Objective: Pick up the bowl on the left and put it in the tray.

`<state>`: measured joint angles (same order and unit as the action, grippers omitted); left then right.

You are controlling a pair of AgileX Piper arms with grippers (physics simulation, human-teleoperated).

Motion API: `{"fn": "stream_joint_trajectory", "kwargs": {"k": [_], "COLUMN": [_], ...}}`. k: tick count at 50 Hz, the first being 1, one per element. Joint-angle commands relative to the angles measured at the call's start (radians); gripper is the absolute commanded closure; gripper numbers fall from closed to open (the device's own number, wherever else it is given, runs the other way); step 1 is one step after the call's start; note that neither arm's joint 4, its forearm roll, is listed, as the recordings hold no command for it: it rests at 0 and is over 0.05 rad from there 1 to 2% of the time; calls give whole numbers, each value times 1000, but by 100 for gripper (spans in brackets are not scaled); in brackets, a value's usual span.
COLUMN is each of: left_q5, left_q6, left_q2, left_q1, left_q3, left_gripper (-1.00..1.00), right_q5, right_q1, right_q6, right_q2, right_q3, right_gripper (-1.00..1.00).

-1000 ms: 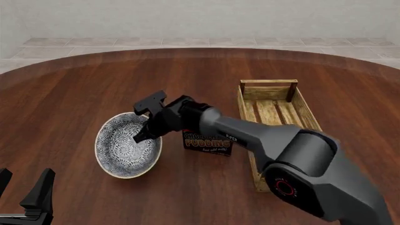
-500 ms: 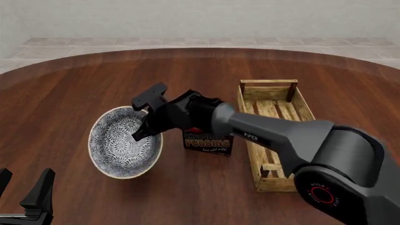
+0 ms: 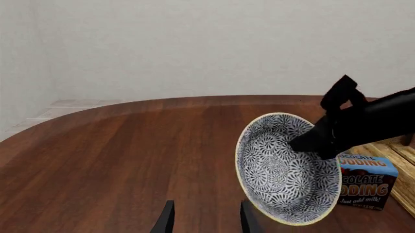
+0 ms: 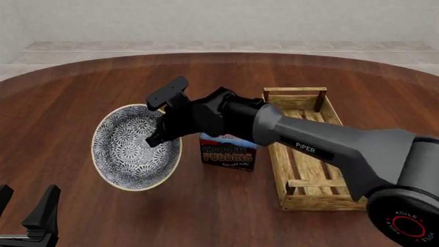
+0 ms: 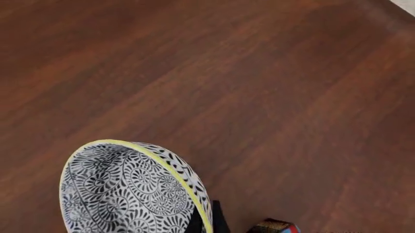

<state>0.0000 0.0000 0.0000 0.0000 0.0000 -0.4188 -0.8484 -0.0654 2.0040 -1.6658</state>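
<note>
The bowl, with a blue-grey floral pattern and a cream rim, hangs tilted on its edge above the table's left half. My right gripper is shut on its right rim, one finger inside and one outside. The left wrist view shows the bowl steeply tipped with the right gripper clamped on it. The right wrist view shows the bowl at a fingertip. The tray, a light wooden crate, lies to the right. My left gripper stands open and empty at the near left corner.
A blue chocolate pudding box stands between the bowl and the tray, directly under my right forearm. It also shows beside the bowl as the pudding box in the left wrist view. The round wooden table stretches bare behind the bowl.
My right gripper has lifted the bowl off the table and tipped it more steeply, and the arm has risen and stretched out. The left gripper has not moved.
</note>
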Motion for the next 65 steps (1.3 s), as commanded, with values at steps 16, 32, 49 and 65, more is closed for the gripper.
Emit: {"fn": "stream_joint_trajectory", "kwargs": {"k": [16,32,49,65], "left_q5": [0,0,0,0], "left_q6": [0,0,0,0], "left_q2": [0,0,0,0], "left_q1": [0,0,0,0], "left_q3": [0,0,0,0], "left_gripper": [-100,-100,-100,-100], "right_q5": [-31,-46,-50,-58], "right_q1": [-8,-26,-24,-3], "right_q6": [-3,15,34,53], "right_q2": [-113,-158,-215,-269], "right_q3": [9,6,21,39], "right_gripper": [100,100,100,100]}}
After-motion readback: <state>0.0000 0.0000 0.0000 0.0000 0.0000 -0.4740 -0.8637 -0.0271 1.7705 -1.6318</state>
